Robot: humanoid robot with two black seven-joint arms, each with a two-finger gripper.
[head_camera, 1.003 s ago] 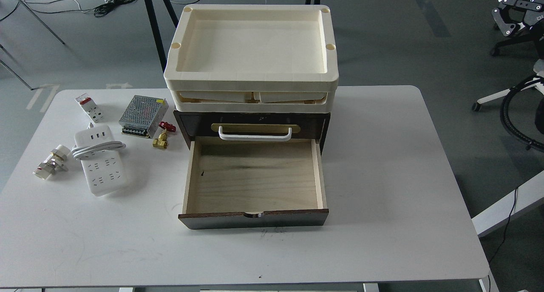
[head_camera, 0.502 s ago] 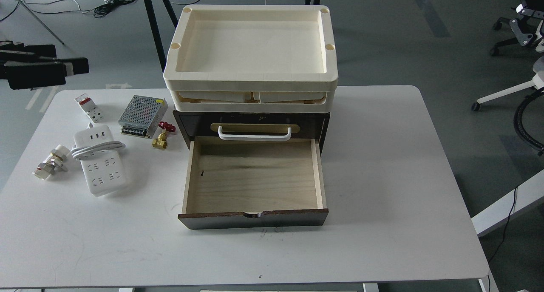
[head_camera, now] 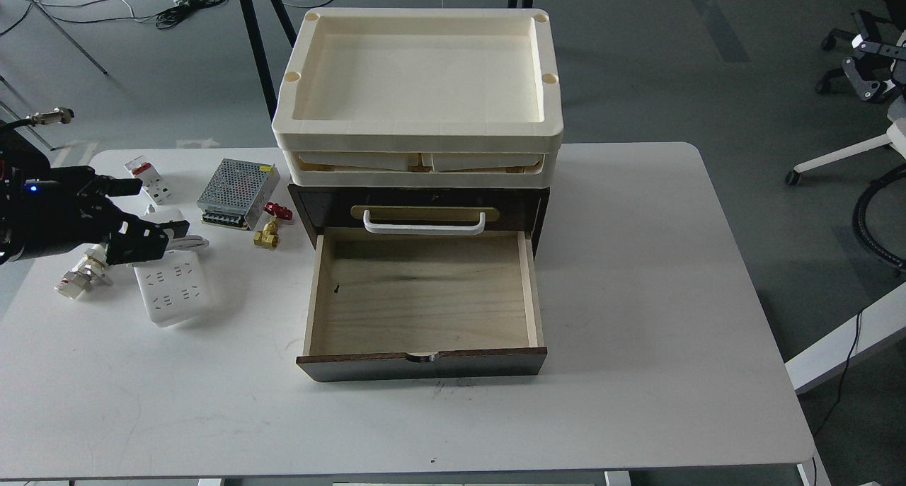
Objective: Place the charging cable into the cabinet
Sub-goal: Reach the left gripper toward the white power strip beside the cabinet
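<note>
White plastic, the charging cable [head_camera: 172, 288] lies flat on the tabletop [head_camera: 637, 295], well to the left of the cabinet [head_camera: 425, 362], whose drawer stands open and bare. Its long axis runs away from me, tilted slightly leftward at the far end; the USB end and the coiled cord sit at that far end. My left end effector [head_camera: 152, 213] hovers over that end, fingers apart, gripping nothing. Likely trouble: pinching only the loose cord would let the charging cable swing or drop short of the cabinet.
</note>
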